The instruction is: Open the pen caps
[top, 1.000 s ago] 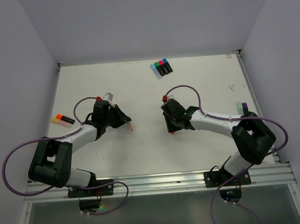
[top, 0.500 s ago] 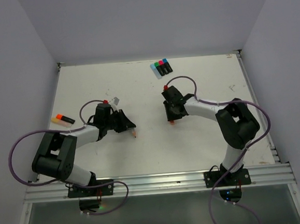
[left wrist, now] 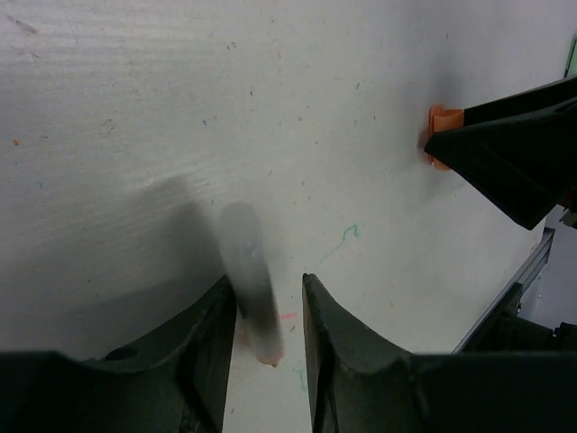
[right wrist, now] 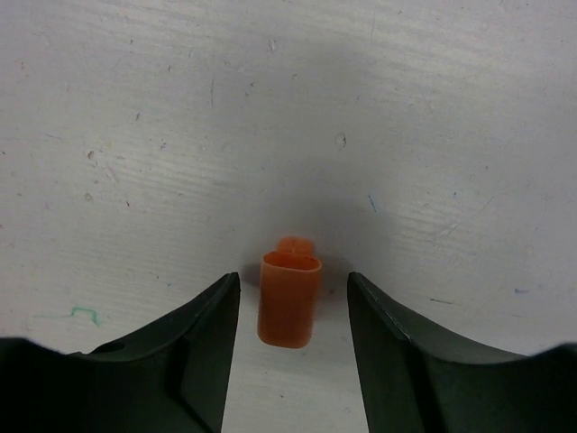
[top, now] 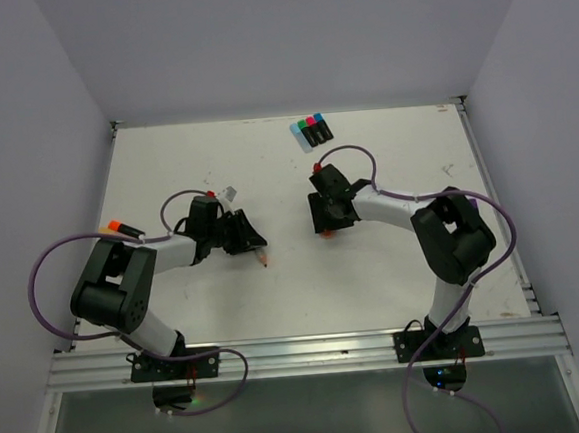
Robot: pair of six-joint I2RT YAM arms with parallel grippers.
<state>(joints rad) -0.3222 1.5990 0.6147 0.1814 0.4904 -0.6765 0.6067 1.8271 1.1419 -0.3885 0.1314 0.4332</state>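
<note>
- Pen caps: one orange cap point(right wrist: 288, 293) is off its pen. It lies on the table point(right wrist: 135, 108) at lower centre of the right wrist view, hollow mouth toward the top of the frame.
- Right gripper point(right wrist: 293, 281) straddles this cap with its jaws spread. Bare table shows on both sides, so nothing is pinched.
- Left gripper point(left wrist: 269, 287): jaws parted around the pale pen body point(left wrist: 251, 271), which is blurred. A gap shows on its right side, so it reads as loose, not clamped.
- Handling (judgement): the cap is very light, stiff, smooth thin-walled plastic. It is not fragile, but a nudge would likely make it skid or tip.
- Best hold: across the two flat faces at mid-length, clear of the open rim.
- Capped pens point(top: 311, 132) lie in a row at upper centre of the top view, just beyond the right gripper.
- For those (judgement): one gripper holds the body, the other takes the cap's flat faces and pulls straight along the axis. The stubby shape leaves little room, and slipping is the main risk.
</note>
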